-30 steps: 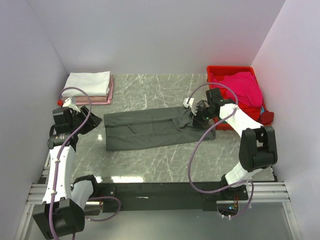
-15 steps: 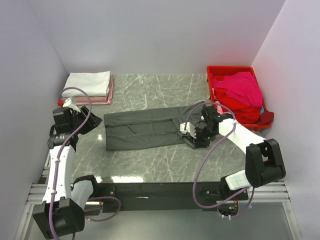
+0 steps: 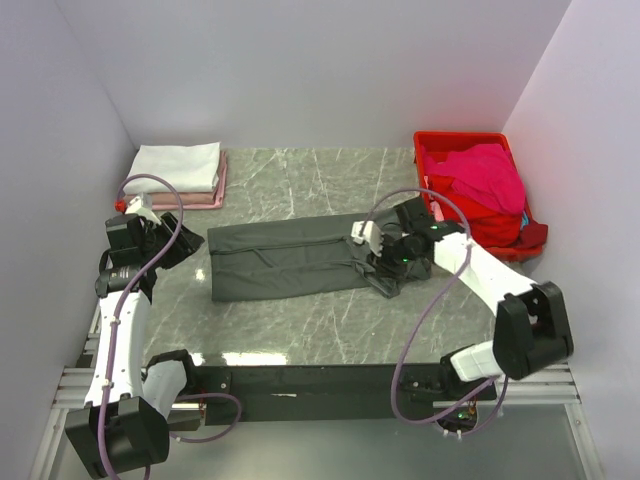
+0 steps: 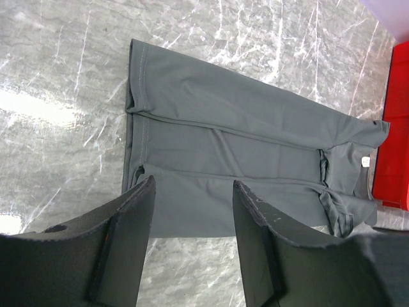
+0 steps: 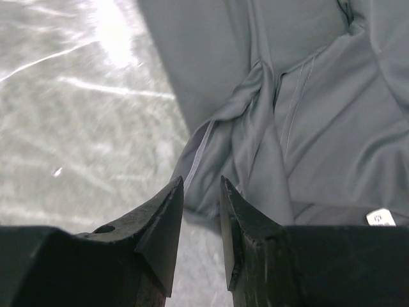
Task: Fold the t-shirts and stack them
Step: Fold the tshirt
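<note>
A dark charcoal-grey t-shirt (image 3: 290, 262) lies folded into a long strip across the middle of the table. Its right end is bunched and rumpled. My right gripper (image 3: 385, 262) hovers low over that rumpled end, jaws a narrow gap apart with nothing between them. In the right wrist view the gripper (image 5: 201, 182) sits just off a creased sleeve edge of the shirt (image 5: 307, 109). My left gripper (image 3: 185, 245) is open and empty at the table's left, apart from the shirt's left end. In the left wrist view the gripper (image 4: 192, 182) looks along the shirt (image 4: 243, 153).
A folded white tee (image 3: 178, 163) lies on a folded pale pink one (image 3: 216, 192) at the back left corner. A red crate (image 3: 465, 142) at the back right holds a magenta tee (image 3: 490, 175). White walls close in on both sides.
My right gripper has moved from the shirt's far right end toward the near edge and slightly left. The shirt's right end has been drawn in and bunched. The left arm has not moved.
</note>
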Controlling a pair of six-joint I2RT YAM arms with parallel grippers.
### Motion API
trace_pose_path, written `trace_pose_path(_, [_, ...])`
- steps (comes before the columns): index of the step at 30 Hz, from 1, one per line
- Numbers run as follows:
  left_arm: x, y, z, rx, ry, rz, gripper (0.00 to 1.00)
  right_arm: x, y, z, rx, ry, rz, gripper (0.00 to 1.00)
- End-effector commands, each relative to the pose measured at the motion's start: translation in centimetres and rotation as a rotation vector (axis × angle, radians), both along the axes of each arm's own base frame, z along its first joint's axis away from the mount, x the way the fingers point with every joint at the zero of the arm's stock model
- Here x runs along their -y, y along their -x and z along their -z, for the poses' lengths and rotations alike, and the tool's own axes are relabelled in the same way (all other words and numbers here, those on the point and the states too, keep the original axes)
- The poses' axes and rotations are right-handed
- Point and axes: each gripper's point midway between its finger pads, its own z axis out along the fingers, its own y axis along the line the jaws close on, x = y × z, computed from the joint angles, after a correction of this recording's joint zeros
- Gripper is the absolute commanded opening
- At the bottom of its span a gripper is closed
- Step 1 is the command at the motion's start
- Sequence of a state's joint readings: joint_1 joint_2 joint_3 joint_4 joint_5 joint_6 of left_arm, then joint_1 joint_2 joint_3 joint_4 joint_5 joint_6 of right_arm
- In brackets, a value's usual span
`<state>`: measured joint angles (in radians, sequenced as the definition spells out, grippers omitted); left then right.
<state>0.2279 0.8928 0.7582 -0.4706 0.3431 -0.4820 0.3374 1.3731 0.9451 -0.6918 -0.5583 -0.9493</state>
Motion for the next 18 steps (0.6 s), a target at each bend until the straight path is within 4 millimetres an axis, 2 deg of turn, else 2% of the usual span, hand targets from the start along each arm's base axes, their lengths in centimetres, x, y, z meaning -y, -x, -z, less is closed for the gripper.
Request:
trace_pose_path(1, [0.2,-0.5,-0.9,0.051,-0.014,0.031,0.57,-1.1,-3.5,0.6,0.062,0.048,0.11,0.37])
trace_pose_path(5, [0.2,-0.5,-0.9,0.054,-0.016,0.032,0.56,-0.8,-4.8,1.8,0.088,0.127,0.132,0.37])
trace_pose_path(11, [0.3,-0.5,-0.8,0.052,-0.013,0.037,0.56,-0.1,-5.7,2.9,0.133,0.195,0.153,0.45])
trace_pose_path(16, [0.3,-0.5,-0.8,0.052,-0.012,0.037,0.57,-0.2,-5.3,4.0,0.157,0.22,0.138,0.48])
trace_pose_path(18, [0.2,-0.5,-0.8,0.051,-0.014,0.034,0.56,-0.3,-4.6,4.5,0.149,0.222,0.112,0.51])
